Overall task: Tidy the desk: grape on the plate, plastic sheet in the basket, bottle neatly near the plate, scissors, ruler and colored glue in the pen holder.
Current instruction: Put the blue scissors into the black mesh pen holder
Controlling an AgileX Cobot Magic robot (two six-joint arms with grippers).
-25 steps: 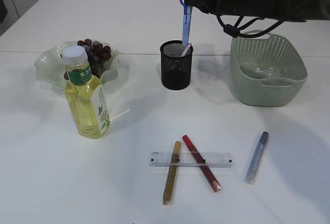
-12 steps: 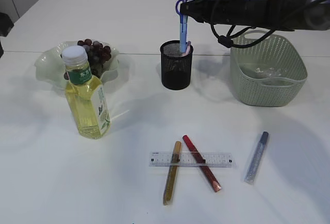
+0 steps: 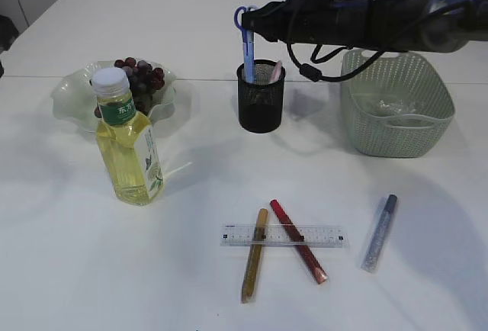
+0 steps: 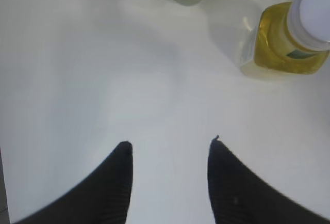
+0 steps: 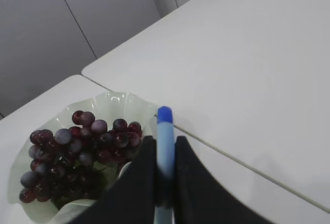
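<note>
A: Item, plate (image 3: 72,94), far left: grape (image 3: 139,77) lies in it. Bottle (image 3: 126,142) stands just in front of it on the tabletop (image 3: 69,255). Neither has moved.

B: And your change?

A: Item, blue scissors (image 3: 247,41): your right pincer (image 3: 249,27), clamped on the handles, has carried them leftward within the last second; the blades now dip into the pen holder (image 3: 260,96), beside the pink pair. Release looks near.

B: Still loose?

A: Ruler (image 3: 282,236) and three glue sticks (image 3: 298,240), front centre. Plastic sheet (image 3: 393,106) sits in the basket (image 3: 396,102), right.

B: Other views?

A: Left wrist view alone shows your left pincer (image 4: 170,149), half-open, empty, hovering near the bottle. Right wrist view confirms the narrow clamp on the scissors.
</note>
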